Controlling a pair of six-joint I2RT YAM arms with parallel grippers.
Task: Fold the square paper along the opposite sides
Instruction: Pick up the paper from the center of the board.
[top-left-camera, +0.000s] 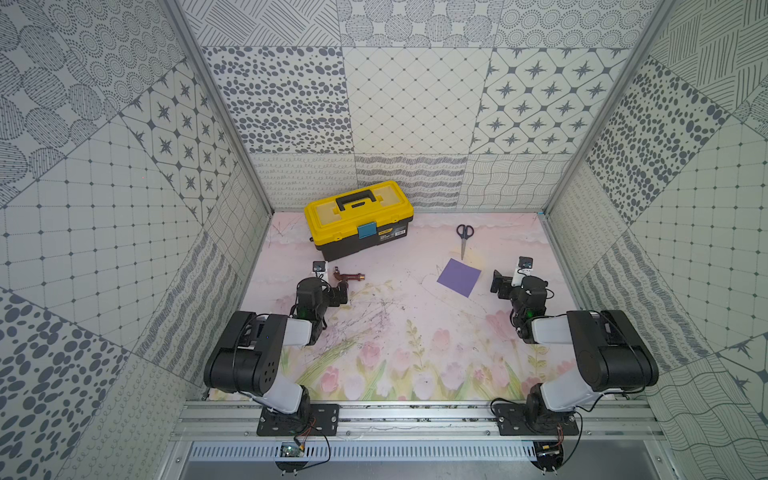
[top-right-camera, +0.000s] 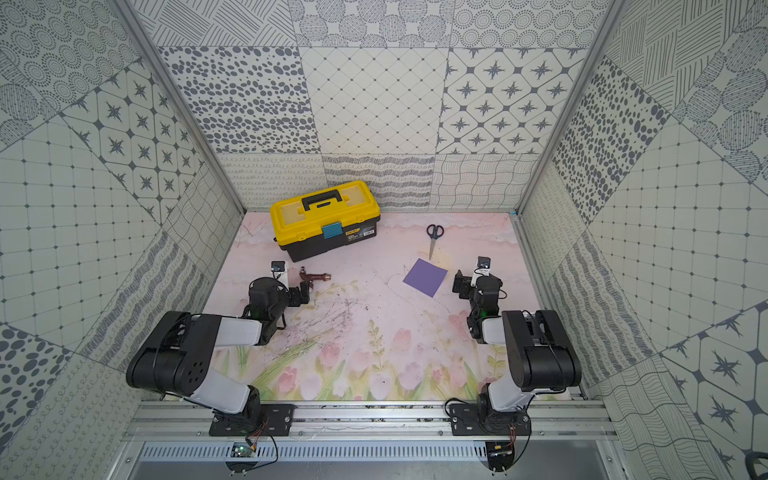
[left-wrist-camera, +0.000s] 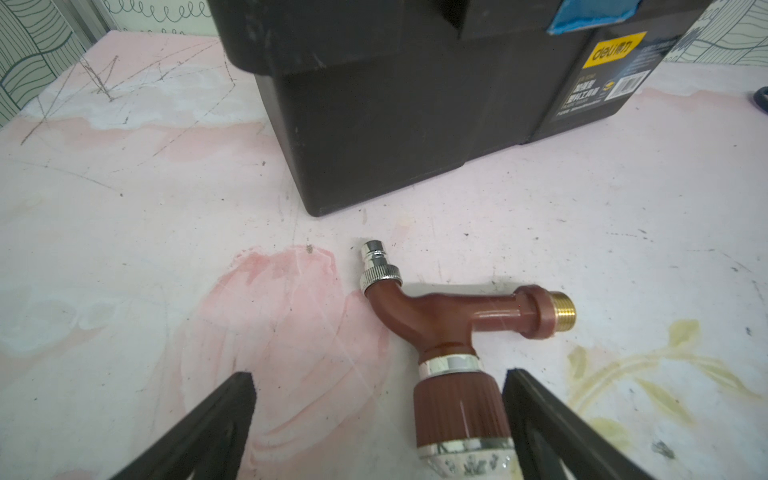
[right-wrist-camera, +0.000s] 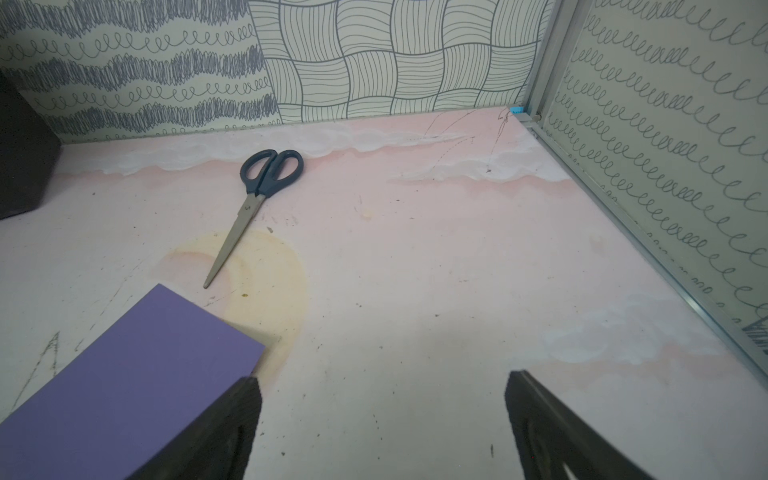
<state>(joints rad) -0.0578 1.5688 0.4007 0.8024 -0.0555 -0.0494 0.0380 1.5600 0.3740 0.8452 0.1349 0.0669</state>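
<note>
Purple square paper (top-left-camera: 459, 277) flat; right claw (right-wrist-camera: 381, 376) beside it, left claw (left-wrist-camera: 377, 372) apart, both wide, empty. Pinch edge, match opp. side.

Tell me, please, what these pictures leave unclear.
- Yellow-lidded black plastic toolbox: contents hidden by its shut lid, both top views.
- Thin purple square paper: part cut off by the frame edge, right wrist view.
- Brown plastic tap: knob end cut off by the frame edge, left wrist view.

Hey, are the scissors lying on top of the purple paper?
No, in the right wrist view the scissors lie beside the square paper, their closed tip stopping short of its corner without touching it.
</note>
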